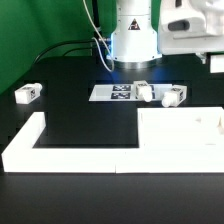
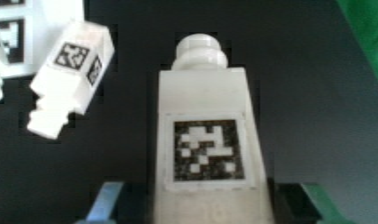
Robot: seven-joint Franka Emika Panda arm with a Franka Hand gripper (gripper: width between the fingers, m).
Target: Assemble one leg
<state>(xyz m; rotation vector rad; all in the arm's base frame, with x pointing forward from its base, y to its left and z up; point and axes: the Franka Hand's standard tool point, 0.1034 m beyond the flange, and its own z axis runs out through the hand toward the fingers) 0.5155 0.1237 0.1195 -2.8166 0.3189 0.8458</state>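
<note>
Since no leg stood on the white tabletop panel (image 1: 180,126) in the exterior view, I judged the task barely begun: nothing screwed in, one leg lifted. Left to do, by my read: carry the leg to the panel, seat it and twist it in.

Loose legs lay flat on the black table (image 1: 70,120). A far leg (image 1: 27,94) sat toward the exterior view's left. A middle leg (image 1: 145,92) lay over the right-hand end of the marker board and an outer leg (image 1: 173,96) just beside the board (image 1: 118,92), on the exterior view's right of it.

In the wrist view the target leg (image 2: 205,115) was held flat, tag up, narrow tip pointing away from me, running lengthwise between my fingers (image 2: 108,203). My gripper (image 2: 205,198) was closed on the leg, one finger on each side of the leg's near end, holding it. A neighbour leg (image 2: 67,75) lay tilted near it, apart.
</note>
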